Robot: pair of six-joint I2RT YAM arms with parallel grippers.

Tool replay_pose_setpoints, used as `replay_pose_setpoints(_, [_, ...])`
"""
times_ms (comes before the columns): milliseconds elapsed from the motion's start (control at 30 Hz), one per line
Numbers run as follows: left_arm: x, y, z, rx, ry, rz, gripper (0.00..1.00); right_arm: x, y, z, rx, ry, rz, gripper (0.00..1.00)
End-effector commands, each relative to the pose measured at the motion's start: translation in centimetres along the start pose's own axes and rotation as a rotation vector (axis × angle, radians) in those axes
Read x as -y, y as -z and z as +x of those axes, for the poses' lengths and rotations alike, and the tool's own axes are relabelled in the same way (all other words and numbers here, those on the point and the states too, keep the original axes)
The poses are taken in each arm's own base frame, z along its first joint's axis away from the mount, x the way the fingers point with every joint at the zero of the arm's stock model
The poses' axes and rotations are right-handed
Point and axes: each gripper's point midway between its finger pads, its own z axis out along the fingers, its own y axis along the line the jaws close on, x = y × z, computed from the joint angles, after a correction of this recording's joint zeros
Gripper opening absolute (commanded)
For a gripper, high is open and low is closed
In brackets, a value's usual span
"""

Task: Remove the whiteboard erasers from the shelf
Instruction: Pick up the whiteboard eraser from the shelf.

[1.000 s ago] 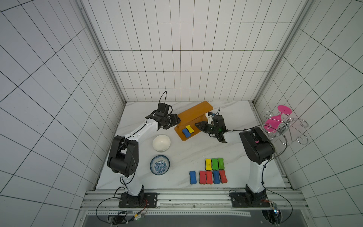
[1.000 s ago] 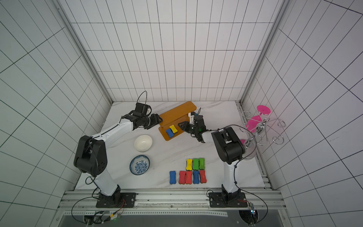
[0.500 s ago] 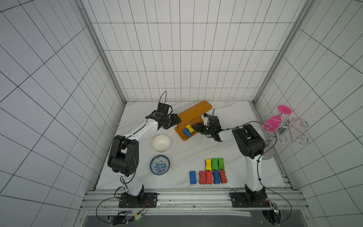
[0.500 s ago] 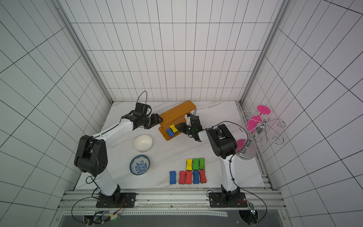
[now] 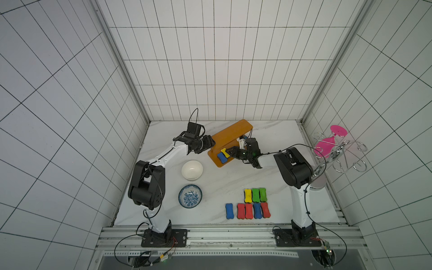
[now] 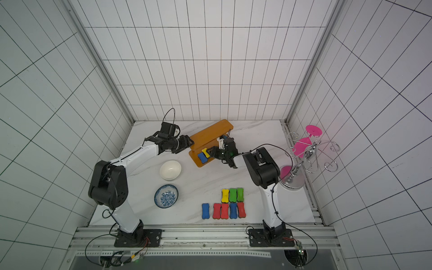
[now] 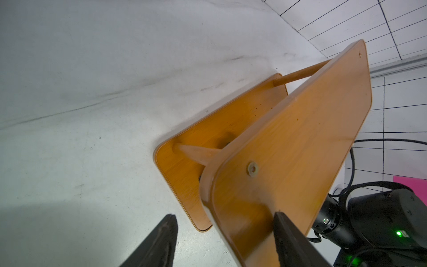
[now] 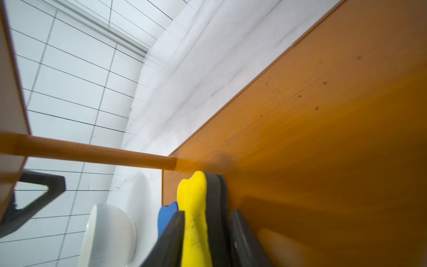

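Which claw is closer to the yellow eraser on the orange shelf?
Right. The right claw is closing on the yellow eraser; the left claw straddles the shelf's upper-board corner, apart from the eraser.

The shelf [image 7: 288, 148] is smooth, wood-grained orange board; the yellow eraser [image 8: 196, 219] is matt foam over dark felt.

Arms extended: left gripper [image 5: 211, 146] spread – right gripper [image 5: 231, 153] closing on yellow eraser [image 8: 193, 208].
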Motion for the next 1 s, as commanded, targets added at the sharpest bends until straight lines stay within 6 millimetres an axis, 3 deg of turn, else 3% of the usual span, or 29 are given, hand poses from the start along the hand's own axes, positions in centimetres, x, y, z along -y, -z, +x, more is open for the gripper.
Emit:
replay_pose_setpoints(0, [-0.2,-0.3,-0.1,-0.004,0.002,0.003,0.69,5.4,0.3,4.5,-0.115,-0.047,0.203,0.20])
replay_pose_setpoints(100, [-0.4,-0.3,-0.1,-0.003,0.004,0.000,0.69,5.9,0.4,4.3,-0.122,-0.065,0.186,0.00])
replay_pose_setpoints(233, [-0.7,-0.5,-0.1,-0.005,0.007,-0.011,0.69,5.4,1.8,2.6,-0.092,-0.090,0.167,0.00])
replay_pose_setpoints(500, [-0.8,0.0,-0.5,0.010,0.004,-0.020,0.69,1.6,5.2,-1.9,0.071,-0.147,0.120,0.00])
replay_pose_setpoints(667, [-0.4,0.8,-0.5,0.018,-0.001,-0.018,0.69,-0.9,7.8,-2.5,0.170,-0.200,0.119,0.00])
replay_pose_setpoints(767, [0.1,1.8,-0.4,0.024,-0.013,-0.011,0.69,-2.2,10.4,-0.9,0.226,-0.185,0.198,0.00])
replay_pose_setpoints(967, [1.0,4.1,1.2,0.027,-0.051,0.017,0.70,-3.5,16.2,6.7,0.259,-0.164,0.384,0.00])
